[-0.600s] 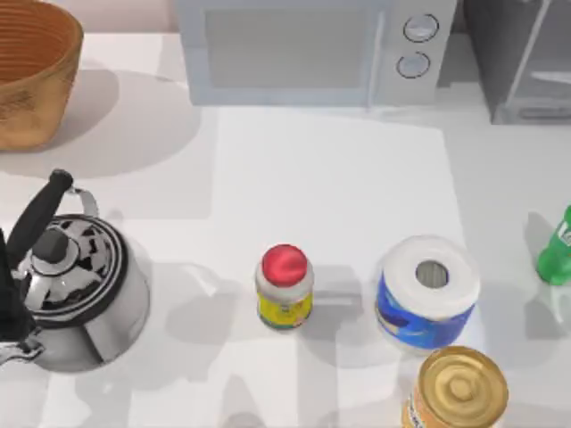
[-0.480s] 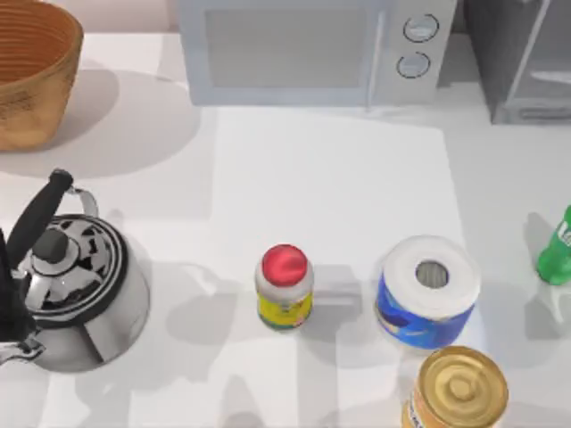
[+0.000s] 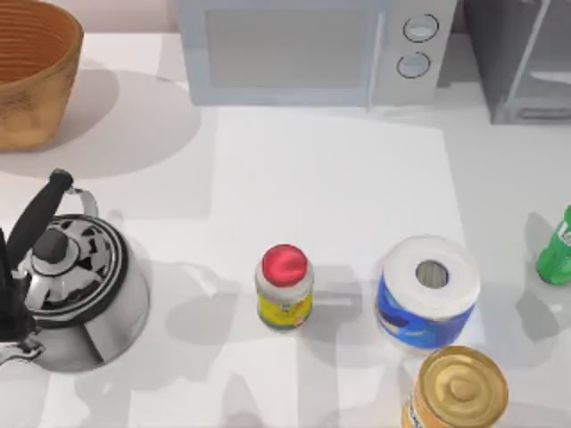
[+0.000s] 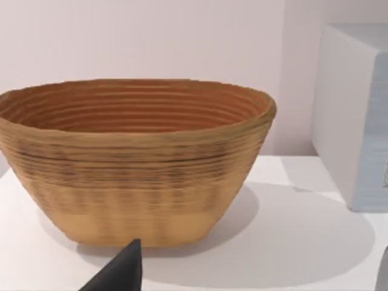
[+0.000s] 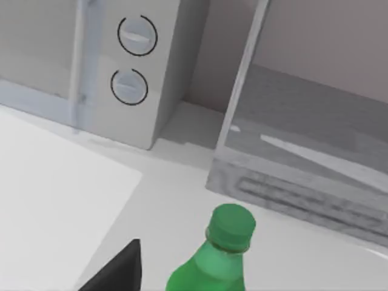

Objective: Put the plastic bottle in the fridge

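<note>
Right gripper (whether spread or closed, I cannot tell) should descend squarely over the plastic bottle at the frame's right edge, gripping below its cap.

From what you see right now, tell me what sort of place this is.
Most likely a rendered kitchen counter: a white microwave with two dials and a dark grey fridge stand at the back, and a steel kettle sits on the white table.
</note>
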You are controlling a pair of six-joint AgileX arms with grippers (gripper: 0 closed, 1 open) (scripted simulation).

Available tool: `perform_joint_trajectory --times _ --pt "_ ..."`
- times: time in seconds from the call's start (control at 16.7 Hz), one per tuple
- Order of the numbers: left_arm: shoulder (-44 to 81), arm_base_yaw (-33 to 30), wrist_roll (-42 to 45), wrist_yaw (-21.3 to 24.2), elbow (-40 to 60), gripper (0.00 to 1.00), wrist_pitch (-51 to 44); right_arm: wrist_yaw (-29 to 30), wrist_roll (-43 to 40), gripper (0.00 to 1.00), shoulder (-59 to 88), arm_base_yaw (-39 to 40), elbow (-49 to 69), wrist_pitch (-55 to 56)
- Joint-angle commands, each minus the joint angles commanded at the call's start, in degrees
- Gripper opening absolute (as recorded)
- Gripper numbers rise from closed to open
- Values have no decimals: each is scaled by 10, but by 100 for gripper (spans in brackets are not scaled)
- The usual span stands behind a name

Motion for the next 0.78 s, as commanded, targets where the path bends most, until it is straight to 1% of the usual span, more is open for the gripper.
perform_joint_trajectory --times 0.48,0.66,0.78 --pt "0 0 0 0 0 100 0 -304 -186 100 474 -142 103 110" --pt "0 0 0 0 0 100 0 -396 -238 100 605 -183 132 141" --pt "0 0 0 0 0 100 0 -442 -264 100 665 -201 145 156"
